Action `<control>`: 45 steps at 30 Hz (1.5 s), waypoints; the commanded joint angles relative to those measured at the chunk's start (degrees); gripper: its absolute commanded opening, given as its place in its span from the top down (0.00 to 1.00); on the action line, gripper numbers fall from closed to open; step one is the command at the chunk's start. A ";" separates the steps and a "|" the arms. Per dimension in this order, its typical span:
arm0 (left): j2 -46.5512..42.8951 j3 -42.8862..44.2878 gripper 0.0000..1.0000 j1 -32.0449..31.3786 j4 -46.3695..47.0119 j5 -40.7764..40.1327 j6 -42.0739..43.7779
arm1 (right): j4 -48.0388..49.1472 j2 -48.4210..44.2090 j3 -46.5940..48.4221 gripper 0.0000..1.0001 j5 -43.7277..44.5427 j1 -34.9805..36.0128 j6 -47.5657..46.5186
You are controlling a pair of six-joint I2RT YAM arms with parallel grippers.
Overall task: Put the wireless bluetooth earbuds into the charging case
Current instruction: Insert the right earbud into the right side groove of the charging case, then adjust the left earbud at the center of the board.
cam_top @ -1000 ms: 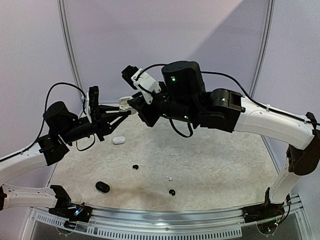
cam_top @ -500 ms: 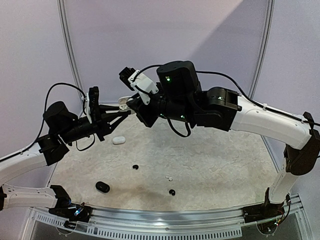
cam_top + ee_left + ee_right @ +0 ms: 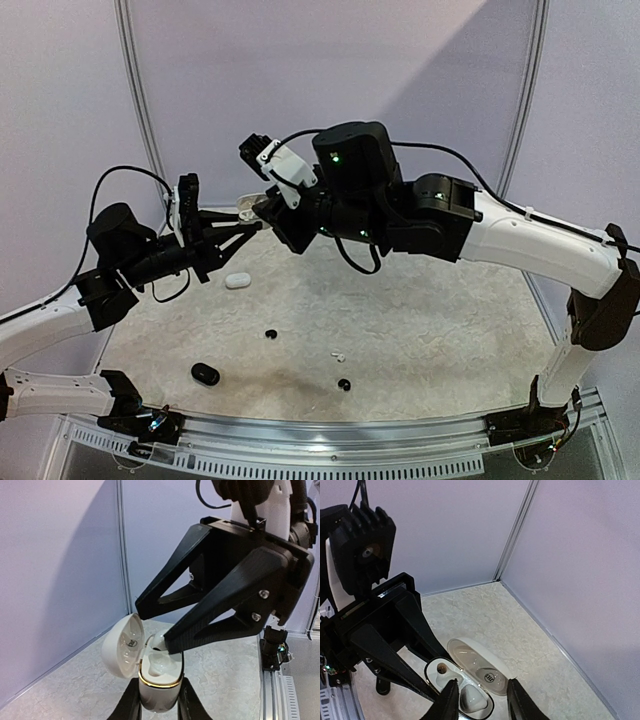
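My left gripper [image 3: 159, 701] is shut on the base of the white charging case [image 3: 156, 690], holding it upright above the table with its lid [image 3: 121, 645] swung open. One white earbud [image 3: 474, 699] sits in the case's near socket; the other socket [image 3: 440, 669] is empty. My right gripper [image 3: 480, 700] hangs over the case with its fingers apart on either side of that earbud, not pressing it. From the top view, both grippers meet at the case [image 3: 247, 207] at the back left. More earbuds lie on the table: a white one [image 3: 338, 355] and two black ones [image 3: 271, 334] [image 3: 344, 384].
A closed white case [image 3: 237, 280] lies on the table below the raised grippers, and a black case [image 3: 205, 374] lies near the front left. Purple walls with a metal corner post [image 3: 515, 530] stand close behind the grippers.
My right gripper's fingers have spread apart around the earbud in the case, and the right arm has shifted slightly left. The left gripper and the case have stayed put.
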 commanded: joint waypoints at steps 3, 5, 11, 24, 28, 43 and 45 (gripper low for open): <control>-0.30 0.63 1.00 -0.72 2.63 -0.27 -3.40 | -2.92 1.20 1.95 0.57 -2.40 -0.27 2.05; -0.33 0.63 1.00 -0.74 2.38 -0.33 -4.22 | -2.11 0.44 1.88 0.56 -3.04 -0.22 2.75; -0.37 0.63 1.00 -0.72 1.62 -1.76 -5.44 | 1.73 -3.44 0.36 0.51 -3.39 -0.21 4.46; -2.24 -0.16 1.00 -0.72 -2.81 -11.02 -5.79 | -5.45 -13.02 -4.25 0.42 13.00 -5.15 27.38; -3.28 -0.42 1.00 -0.72 -4.64 -13.89 -3.72 | -24.86 -9.61 -3.70 0.45 16.13 -7.91 43.01; -4.17 -1.17 1.00 -0.72 -5.13 -15.42 -2.19 | -44.10 15.92 -4.72 0.49 -9.60 -8.10 55.94; -4.17 -1.20 1.00 -0.72 -5.05 -15.44 -2.10 | -43.97 18.37 -4.50 0.43 -10.14 -7.31 55.34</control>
